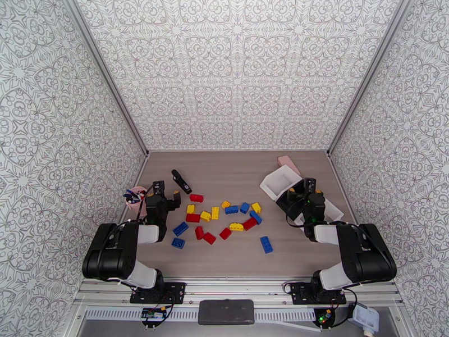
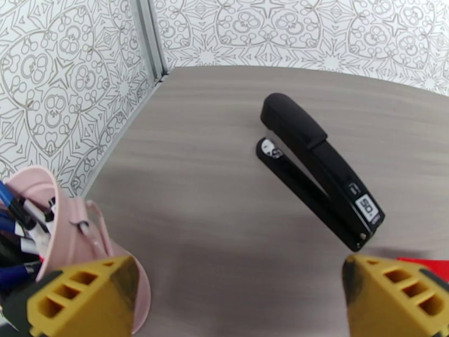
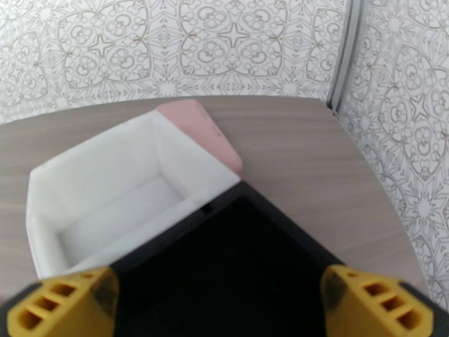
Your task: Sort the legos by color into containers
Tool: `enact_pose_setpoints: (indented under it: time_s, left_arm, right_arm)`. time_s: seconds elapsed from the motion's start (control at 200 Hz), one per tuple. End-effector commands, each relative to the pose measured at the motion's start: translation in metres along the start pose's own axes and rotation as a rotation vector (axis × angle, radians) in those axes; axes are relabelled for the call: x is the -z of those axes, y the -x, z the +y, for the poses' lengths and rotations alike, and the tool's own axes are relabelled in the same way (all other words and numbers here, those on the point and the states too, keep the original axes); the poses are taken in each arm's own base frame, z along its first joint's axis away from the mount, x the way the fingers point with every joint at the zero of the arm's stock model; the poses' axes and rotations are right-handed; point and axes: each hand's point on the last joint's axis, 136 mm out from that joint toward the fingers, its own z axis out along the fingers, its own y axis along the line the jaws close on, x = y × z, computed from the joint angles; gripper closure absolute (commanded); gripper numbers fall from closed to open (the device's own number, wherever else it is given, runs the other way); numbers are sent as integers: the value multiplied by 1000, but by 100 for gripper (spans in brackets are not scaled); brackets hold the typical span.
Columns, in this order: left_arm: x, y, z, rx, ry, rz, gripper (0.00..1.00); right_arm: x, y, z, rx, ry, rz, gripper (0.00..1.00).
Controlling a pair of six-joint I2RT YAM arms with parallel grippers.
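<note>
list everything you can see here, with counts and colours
red legos: about 6, red, mid-table
yellow legos: about 6, yellow, mid-table
blue legos: about 6, blue, mid-table
black tray: 1, black, right side
white trays: 2, white, either side of black tray
block: 1, pink, behind far white tray
stapler: 1, black, far left
cup: 1, pink, left edge, holding pens
table: 1, grey-brown wood grain
left gripper: 1, black and yellow, open, by cup
right gripper: 1, black and yellow, open, over black tray
</note>
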Motion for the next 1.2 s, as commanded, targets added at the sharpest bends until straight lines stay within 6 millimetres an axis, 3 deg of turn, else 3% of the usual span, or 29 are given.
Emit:
enact_pose_setpoints:
  time_s: [0.0, 0.425, 0.58, 0.79, 0.945, 1.08, 1.195]
  left_arm:
    - [-2, 12, 0, 18, -7, -32, 0]
    - [1, 15, 3, 21, 18, -42, 0]
    - [17, 35, 8, 22, 45, -70, 0]
    - [48, 64, -4, -25, 5, -118, 0]
    - [68, 88, -45, -65, -149, -148, 0]
    - [86, 94, -116, -157, -441, -104, 0]
    - [116, 90, -179, -248, -693, -72, 0]
  right_arm:
    - [0, 2, -3, -4, -8, -8, 0]
    - [2, 4, -4, -2, -8, -17, 0]
    - [10, 20, -2, 4, 2, -20, 0]
    - [33, 45, -5, -8, -1, -38, 0]
    - [54, 63, -8, -87, -3, -55, 1]
    - [74, 72, -17, -213, -46, 0, 0]
    - [87, 71, -25, -305, -92, 46, 0]
